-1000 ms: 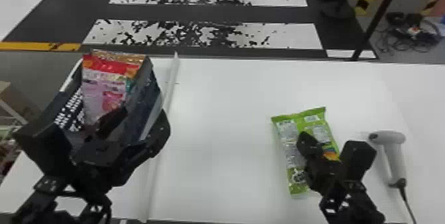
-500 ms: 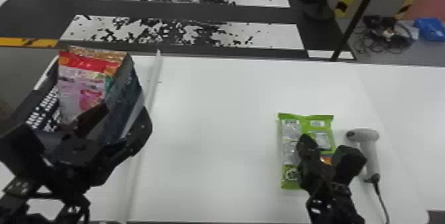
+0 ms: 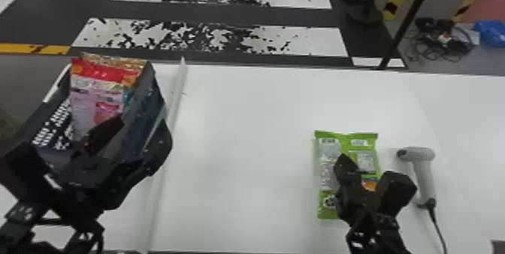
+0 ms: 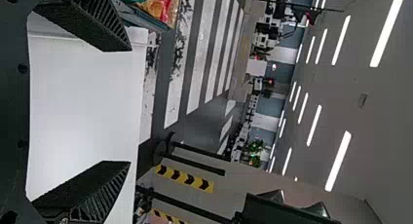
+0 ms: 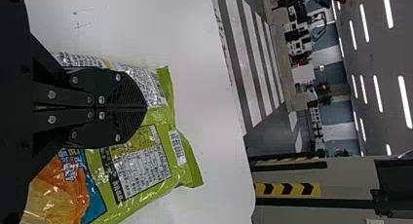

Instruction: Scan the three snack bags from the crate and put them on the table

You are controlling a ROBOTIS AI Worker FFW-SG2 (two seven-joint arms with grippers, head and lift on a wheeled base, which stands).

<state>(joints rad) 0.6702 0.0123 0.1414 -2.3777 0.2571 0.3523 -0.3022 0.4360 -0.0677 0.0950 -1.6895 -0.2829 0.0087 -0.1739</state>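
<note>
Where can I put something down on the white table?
The middle of the table, between white strip and green snack bag, up to its far edge. It's crowded by that bag: right gripper over it, scanner beside. The crate crowds the left.

The snack bag (image 3: pixel 366 142) is green, the scanner (image 3: pixel 424 176) grey, the crosswalk (image 3: pixel 315 41) black-and-white striped.

Green snack bag (image 3: pixel 351 139), one: now closer to the scanner (image 3: pixel 424 174), former slant squared up. Right end effector (image 3: pixel 343 160), one: likewise shifted toward the scanner. Head view: swung rightward, scanner and surroundings sliding leftward in it.
</note>
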